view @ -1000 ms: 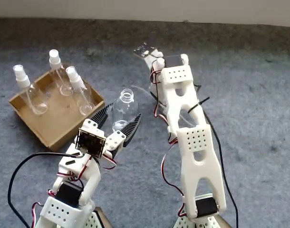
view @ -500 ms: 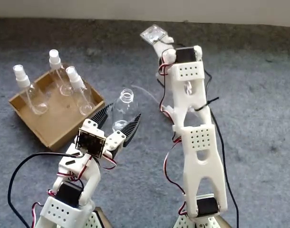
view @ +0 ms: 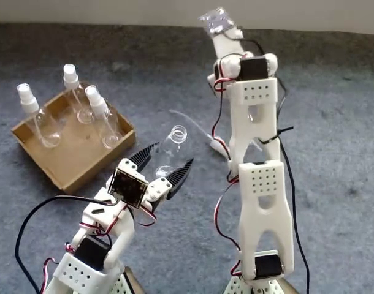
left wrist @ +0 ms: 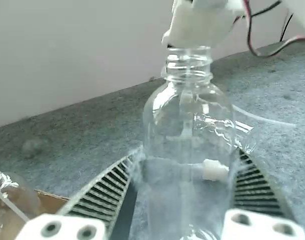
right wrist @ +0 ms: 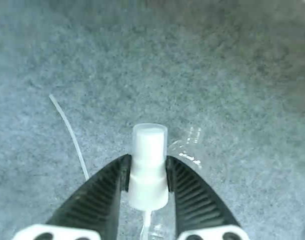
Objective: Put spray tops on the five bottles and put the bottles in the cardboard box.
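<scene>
My left gripper (view: 170, 155) is shut on a clear bottle (view: 175, 142) with an open neck, held tilted above the carpet right of the cardboard box (view: 104, 164). In the left wrist view the bottle (left wrist: 190, 115) stands between the black jaws of the left gripper (left wrist: 190, 155). My right gripper (right wrist: 147, 160) is shut on a white spray top (right wrist: 149, 150) above the carpet. Three bottles with spray tops (view: 76, 95) stand in the box. A loose spray top (view: 216, 146) with a thin tube (view: 187, 120) lies beside the right arm.
Grey carpet covers the table up to a pale wall at the far edge. Below the right gripper lie the thin tube (right wrist: 67, 130) and something clear that glints (right wrist: 190, 142). The right arm (view: 255, 128) stretches across the middle right.
The right arm has swung its wrist up and toward the far wall. My left gripper has shifted right and slightly nearer with the bottle in it.
</scene>
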You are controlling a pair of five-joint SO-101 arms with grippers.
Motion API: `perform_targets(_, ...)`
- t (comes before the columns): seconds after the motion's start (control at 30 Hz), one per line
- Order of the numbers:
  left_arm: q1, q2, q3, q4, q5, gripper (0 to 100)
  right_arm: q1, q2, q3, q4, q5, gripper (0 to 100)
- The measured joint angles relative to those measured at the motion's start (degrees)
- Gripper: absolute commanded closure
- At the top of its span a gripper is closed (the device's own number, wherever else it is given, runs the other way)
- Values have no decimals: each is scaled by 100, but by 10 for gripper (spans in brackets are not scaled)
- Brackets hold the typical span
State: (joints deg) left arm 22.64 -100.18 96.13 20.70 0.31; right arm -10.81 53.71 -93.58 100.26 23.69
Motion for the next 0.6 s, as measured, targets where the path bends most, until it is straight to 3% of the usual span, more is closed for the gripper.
perform_targets(0.4,44,0,0,0,0,811,70,-1969,-35,9,-62,982)
perform_targets(0.6,44,0,0,0,0,811,369,-2505,-70,9,-738,982)
